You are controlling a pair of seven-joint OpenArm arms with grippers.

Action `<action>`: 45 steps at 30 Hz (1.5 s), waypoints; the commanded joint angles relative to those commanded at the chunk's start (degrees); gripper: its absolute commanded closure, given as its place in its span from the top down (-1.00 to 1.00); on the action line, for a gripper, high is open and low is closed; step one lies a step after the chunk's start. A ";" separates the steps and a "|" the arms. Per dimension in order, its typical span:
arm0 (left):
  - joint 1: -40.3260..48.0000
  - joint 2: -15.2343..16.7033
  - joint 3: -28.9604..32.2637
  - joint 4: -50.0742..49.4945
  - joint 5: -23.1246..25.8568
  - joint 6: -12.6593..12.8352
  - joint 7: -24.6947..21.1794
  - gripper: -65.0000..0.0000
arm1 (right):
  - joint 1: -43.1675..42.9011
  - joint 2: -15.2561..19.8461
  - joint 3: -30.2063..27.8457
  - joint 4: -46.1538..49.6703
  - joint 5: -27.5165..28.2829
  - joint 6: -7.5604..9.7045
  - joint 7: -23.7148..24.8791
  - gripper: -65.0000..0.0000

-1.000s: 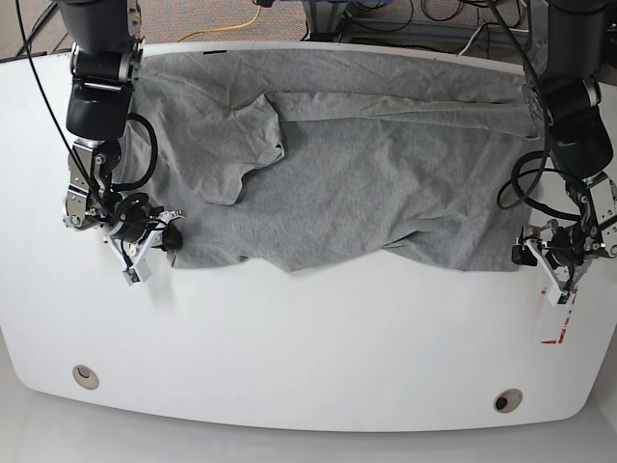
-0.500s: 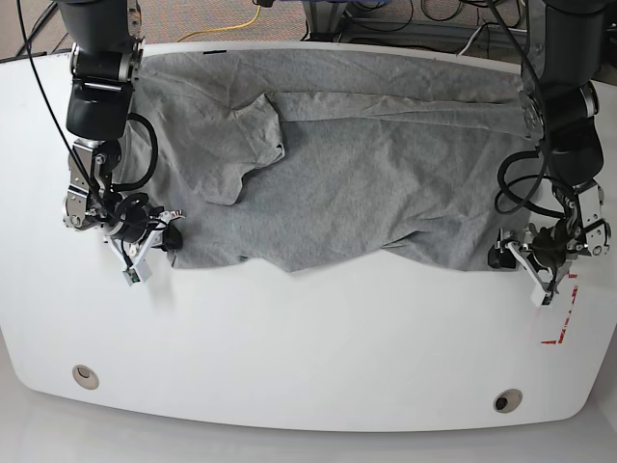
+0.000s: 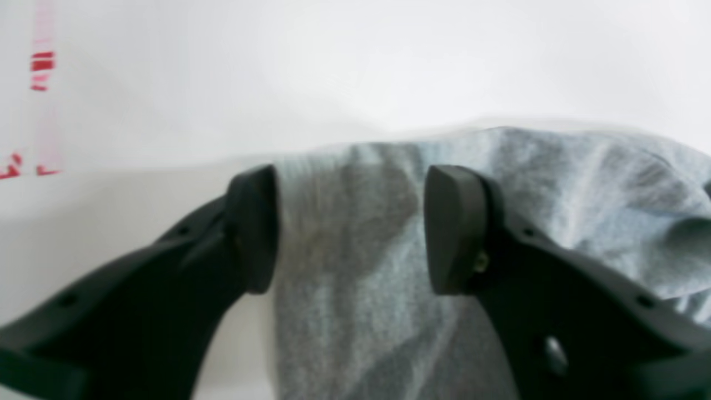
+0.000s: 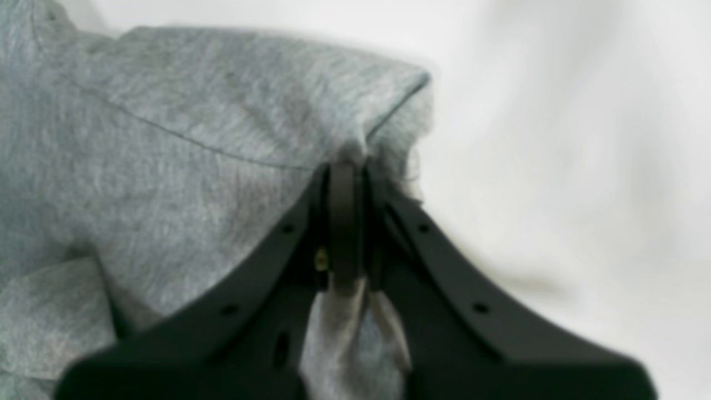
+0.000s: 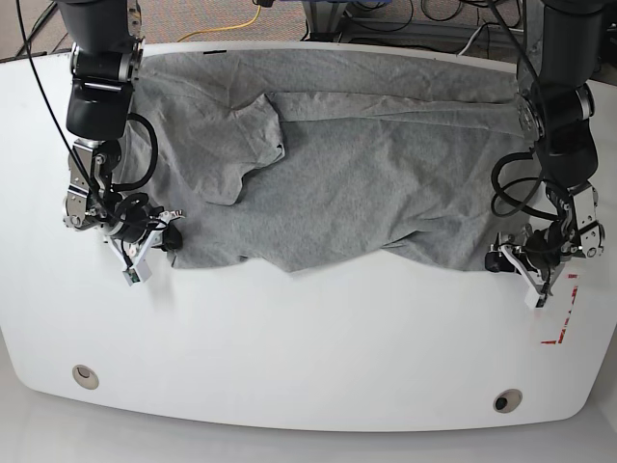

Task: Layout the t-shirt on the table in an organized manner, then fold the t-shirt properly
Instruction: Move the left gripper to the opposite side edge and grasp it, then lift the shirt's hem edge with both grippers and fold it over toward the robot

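With the t-shirt [image 5: 337, 164] spread rumpled over the far half of the desk [image 5: 308, 338], its near corner is clenched in the right claw [image 4: 345, 222], while the left claw [image 3: 350, 228], gaping astride the other corner, should be closed squarely on it before any pull.

Beyond the far edge of my desk [image 5: 308, 338] I see a strip of brownish carpet floor [image 5: 193, 19]. A yellow cable [image 5: 236, 26] snakes across it, and darker cables [image 5: 434, 12] tangle near a grey metal frame [image 5: 386, 29] at the top. The light is bright and even, glaring softly off the glossy white surface.
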 joint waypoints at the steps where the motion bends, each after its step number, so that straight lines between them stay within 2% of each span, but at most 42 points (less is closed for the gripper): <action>1: 0.00 0.00 0.00 0.00 0.00 0.00 0.09 -0.01 | 0.00 0.00 0.00 0.00 0.00 0.00 0.00 -1.00; 5: 0.18 0.00 0.09 0.00 0.00 0.00 0.09 -0.03 | 0.00 0.00 0.00 0.00 0.00 0.00 0.00 -1.00; 8: 0.97 0.00 0.44 0.00 0.00 0.00 0.09 -0.15 | 0.00 0.00 0.00 0.00 0.00 0.00 0.00 -1.00; 11: 1.14 0.00 1.93 0.00 0.00 0.00 -0.18 -0.43 | 0.00 0.00 0.00 0.00 0.00 0.00 0.00 -1.00; 15: 1.23 0.26 3.34 0.00 -0.18 0.00 -1.23 -0.95 | 0.00 0.00 0.00 0.00 0.00 0.00 0.00 -1.00; 16: 1.23 0.70 3.34 0.00 -0.18 0.00 -1.67 -1.00 | 0.00 0.00 0.00 0.00 0.00 0.00 0.00 -1.00; 26: 0.88 1.49 3.08 1.93 -0.26 0.00 -1.85 -1.00 | 0.00 0.00 0.00 2.29 0.00 0.00 -0.09 -1.00; 30: 1.49 1.49 2.99 8.44 -0.26 0.00 -1.32 -1.00 | -0.09 0.00 0.00 6.59 0.00 0.00 -3.52 -1.00; 36: 3.69 1.58 2.99 18.29 -0.26 0.00 3.43 -1.00 | -0.18 0.00 0.00 15.30 0.09 0.00 -9.85 -1.00; 45: 5.89 1.41 2.90 26.11 -0.26 0.00 5.71 -1.00 | -0.26 0.00 0.09 23.91 0.09 0.00 -16.00 -1.00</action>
